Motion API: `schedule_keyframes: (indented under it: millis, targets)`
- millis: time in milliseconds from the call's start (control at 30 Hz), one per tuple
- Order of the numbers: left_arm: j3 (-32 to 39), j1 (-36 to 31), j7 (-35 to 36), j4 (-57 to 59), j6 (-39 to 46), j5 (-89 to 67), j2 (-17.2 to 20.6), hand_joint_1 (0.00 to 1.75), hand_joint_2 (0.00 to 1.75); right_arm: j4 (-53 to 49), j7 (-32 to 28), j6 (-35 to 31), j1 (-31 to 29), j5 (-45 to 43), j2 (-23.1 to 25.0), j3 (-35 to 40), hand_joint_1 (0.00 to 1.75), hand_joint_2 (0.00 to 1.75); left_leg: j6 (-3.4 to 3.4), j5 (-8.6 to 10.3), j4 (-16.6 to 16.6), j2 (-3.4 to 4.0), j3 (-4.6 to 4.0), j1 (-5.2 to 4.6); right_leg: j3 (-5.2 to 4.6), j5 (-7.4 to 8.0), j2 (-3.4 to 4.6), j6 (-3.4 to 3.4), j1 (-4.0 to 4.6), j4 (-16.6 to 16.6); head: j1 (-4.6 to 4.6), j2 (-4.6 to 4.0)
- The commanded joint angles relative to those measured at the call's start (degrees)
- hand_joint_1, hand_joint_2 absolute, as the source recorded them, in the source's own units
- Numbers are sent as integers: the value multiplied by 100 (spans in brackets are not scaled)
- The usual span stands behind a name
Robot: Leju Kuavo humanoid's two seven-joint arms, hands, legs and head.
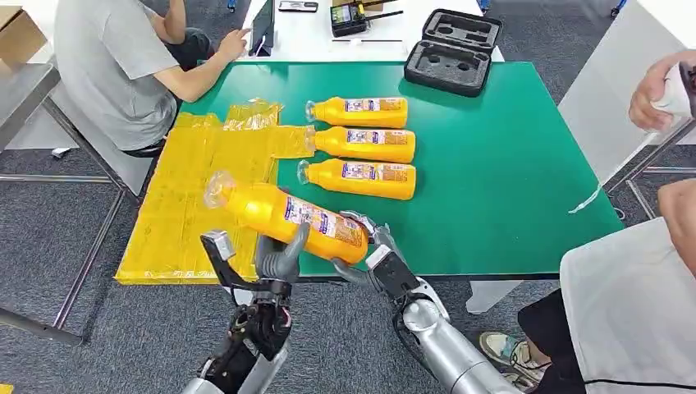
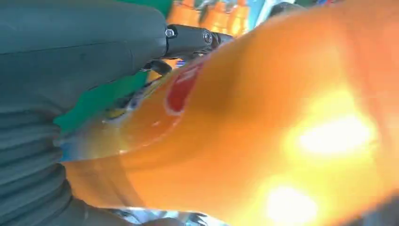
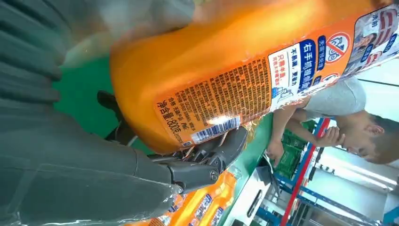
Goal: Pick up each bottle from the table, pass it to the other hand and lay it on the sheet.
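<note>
Handover in mid-air at the near edge of the green table [image 1: 509, 189]

The orange bottle [image 1: 287, 215] hangs between both hands, long axis slanting, cap toward the yellow sheet [image 1: 176, 209] on the left. The right hand [image 1: 365, 246] grips its base end; the left hand [image 1: 279, 254] is open around the middle from below and is nearer the sheet. Three more bottles [image 1: 365, 146] lie on the table.
</note>
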Motion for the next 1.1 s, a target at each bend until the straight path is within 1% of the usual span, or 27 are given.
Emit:
schedule_keyframes:
  millis: [33, 100, 267, 300, 333, 400, 533, 567, 667, 867, 933, 967, 1067, 1100]
  targets:
    - [93, 337, 17, -301, -241, 129, -7, 0, 175, 331, 9, 86, -226, -25, 78, -187, 171, 175, -8, -7, -4, 12, 18, 2, 15, -3, 10, -8, 3, -5, 0, 0]
    - [99, 323, 17, -214, -417, 256, -7, 0, 175, 306, 9, 85, -247, -21, 76, -215, 169, 175, -8, -7, -5, 12, 19, 2, 16, -4, 11, -8, 2, -5, 0, 0]
    - [117, 304, 17, -116, -543, 337, -7, 0, 175, 273, 9, 78, -280, -25, 55, -287, 171, 175, -10, -10, -3, 13, 24, 5, 21, -5, 11, -10, 6, -6, -2, 0]
    - [104, 298, 17, -72, -629, 370, -7, 0, 175, 270, 9, 81, -294, -29, 41, -305, 173, 175, -9, -9, -3, 12, 21, 4, 19, -5, 10, -9, 4, -5, 0, 0]
    - [86, 255, 17, 68, -763, 456, -7, 0, 175, 253, 9, 101, -303, -47, 28, -341, 169, 175, -6, -5, -3, 10, 15, 1, 12, -3, 9, -6, 1, -4, 0, 0]
    - [-3, 185, 17, 288, -987, 611, -7, 0, 175, 251, 9, 111, -314, -50, 24, -364, 171, 175, -9, -9, -2, 11, 22, 4, 20, -5, 9, -10, 5, -4, 0, 0]
    - [-3, 185, 17, 288, -987, 611, -7, 0, 175, 251, 9, 111, -314, -50, 24, -364, 171, 175, -6, -4, -4, 6, 15, 0, 12, -3, 5, -6, 1, -4, 0, 0]
    - [-3, 185, 17, 288, -987, 611, -7, 0, 175, 251, 9, 111, -314, -50, 24, -364, 171, 175, -10, -9, -3, 11, 24, 6, 22, -5, 9, -10, 6, -6, 0, 0]
    - [-3, 185, 17, 288, -987, 611, -7, 0, 175, 251, 9, 111, -314, -50, 24, -364, 171, 175, -5, -2, -5, 4, 10, -2, 7, -2, 3, -5, -1, -3, 0, 0]
    - [-3, 185, 17, 288, -987, 611, -7, 0, 175, 251, 9, 111, -314, -50, 24, -364, 171, 175, -9, -8, -3, 8, 22, 4, 20, -5, 5, -10, 5, -5, 0, 0]
    - [-103, 132, 17, 376, -1033, 592, -7, 0, 175, 285, 9, 71, -321, 6, 44, -348, 169, 175, -7, -6, -2, 6, 16, 2, 14, -4, 4, -7, 3, -4, 0, 0]
    - [-207, 108, 17, 424, -1055, 637, -7, 0, 175, 312, 9, 33, -330, 66, 56, -313, 171, 175, -11, -10, -1, 9, 24, 8, 24, -6, 6, -11, 8, -6, 0, 0]
    - [-582, 30, 17, 427, -804, 579, -7, 0, 175, 301, 9, -69, -275, 161, 98, -232, 173, 175, -5, -3, -2, 1, 10, 1, 9, -3, 0, -5, 1, -3, 0, 0]
    - [-652, 2, 17, 440, -753, 625, -7, 0, 175, 270, 9, -111, -237, 184, 111, -207, 171, 175, -9, -7, -2, 2, 18, 4, 17, -6, 0, -9, 5, -4, 0, 0]
